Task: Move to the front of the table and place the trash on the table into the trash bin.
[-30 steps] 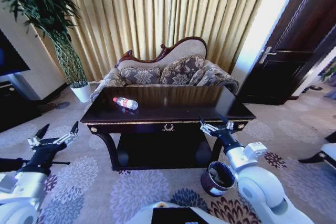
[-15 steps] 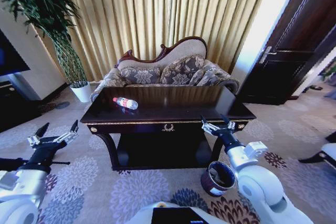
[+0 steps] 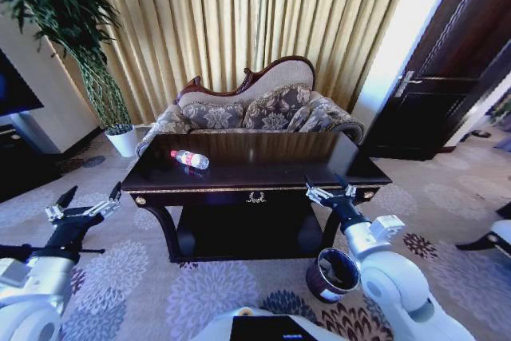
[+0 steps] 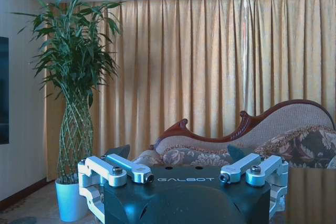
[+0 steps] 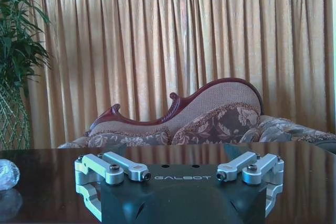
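Near field: trash bin sits on the carpet by the robot's right side, just beside the counter's right front leg, open top facing up. Right end effector hangs at the counter's front right corner, higher than the gold edge, fingers spread, holding nothing; left end effector is out over the carpet off the counter's left end, also spread and empty. Compared with a second ago the whole head view has slid only a little, the counter reading slightly closer and more centred, arms in the same pose, so the base is creeping through the last of the approach, no reach started. Bottle lies on its side on the left half of the counter top, red cap toward the left edge, nearer the left arm. In the right wrist view a pale rounded shape rests on the counter at the edge of the picture; can't tell whether it is the bottle or paper. Behind the counter: sofa, curtains, plant at far left. Judgement: drive step almost done, pickup not yet begun.
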`<state>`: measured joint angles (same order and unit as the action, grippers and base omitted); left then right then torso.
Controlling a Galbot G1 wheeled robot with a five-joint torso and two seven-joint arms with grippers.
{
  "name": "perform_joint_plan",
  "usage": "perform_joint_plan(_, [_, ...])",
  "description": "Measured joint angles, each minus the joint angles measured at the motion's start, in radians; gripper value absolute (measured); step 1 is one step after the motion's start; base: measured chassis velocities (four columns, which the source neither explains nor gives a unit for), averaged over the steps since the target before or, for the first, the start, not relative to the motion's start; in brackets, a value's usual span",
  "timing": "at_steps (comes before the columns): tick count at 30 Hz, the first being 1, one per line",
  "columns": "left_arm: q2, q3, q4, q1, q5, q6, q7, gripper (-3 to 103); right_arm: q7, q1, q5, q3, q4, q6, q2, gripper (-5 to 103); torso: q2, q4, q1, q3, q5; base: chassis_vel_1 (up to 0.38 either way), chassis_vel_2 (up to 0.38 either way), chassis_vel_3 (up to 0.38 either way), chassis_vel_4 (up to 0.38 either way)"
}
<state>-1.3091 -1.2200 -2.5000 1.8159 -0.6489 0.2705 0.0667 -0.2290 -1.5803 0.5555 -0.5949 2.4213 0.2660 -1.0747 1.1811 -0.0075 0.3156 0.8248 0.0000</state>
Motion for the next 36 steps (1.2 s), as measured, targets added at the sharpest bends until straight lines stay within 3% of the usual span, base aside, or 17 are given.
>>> perform_joint_plan(36, [-0.002, 0.013, 0.0, 0.001, 0.005, 0.001, 0.003, 100, 0.002, 0.005, -0.003, 0.013, -0.001, -0.001, 0.0, 100, 0.0, 0.0, 0.0, 0.0, 0.0, -0.069, 0.067, 0.066, -0.065])
